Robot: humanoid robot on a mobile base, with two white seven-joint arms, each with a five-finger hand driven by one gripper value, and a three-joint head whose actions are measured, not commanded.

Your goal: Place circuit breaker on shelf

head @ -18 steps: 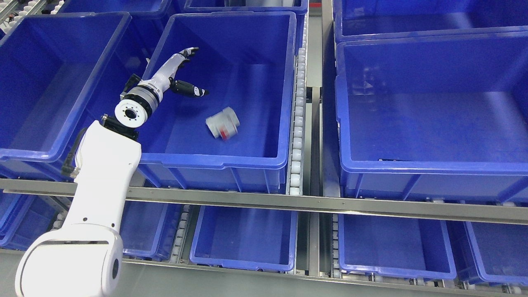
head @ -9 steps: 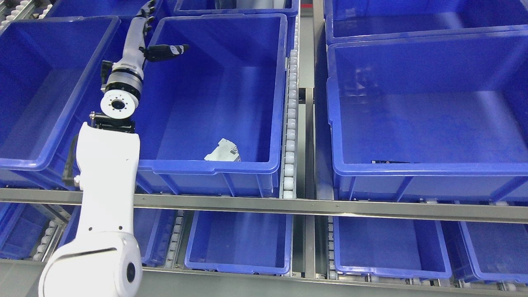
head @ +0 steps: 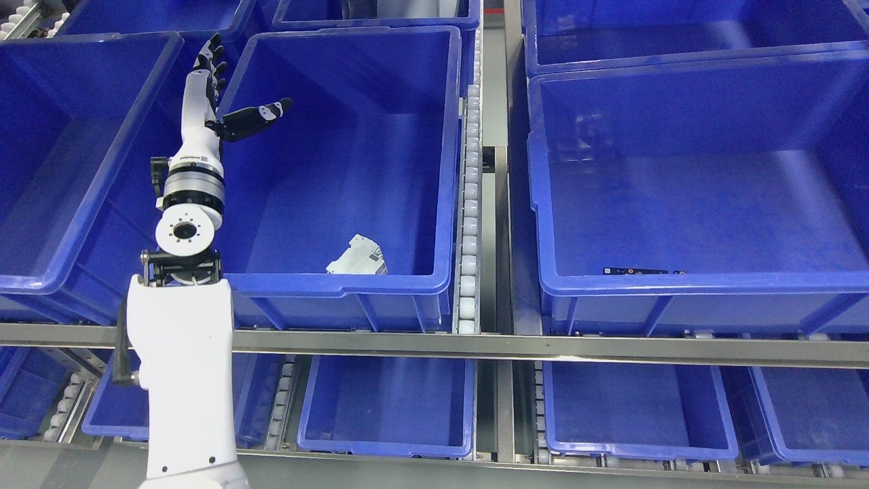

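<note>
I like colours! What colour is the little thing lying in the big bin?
The circuit breaker is white-grey, in the head view.

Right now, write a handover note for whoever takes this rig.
Left hand: open, holding nothing, raised over the left rim of the middle blue bin.
Right hand: not in view.
Circuit breaker: lying loose on the floor of that bin, against its near wall, apart from the hand.
Done: the breaker is in a bin on the shelf rack.
Left: nothing obvious beyond drawing the arm back; check that this is the intended bin. The right-hand bin shows only a small dark strip at its near wall.
</note>
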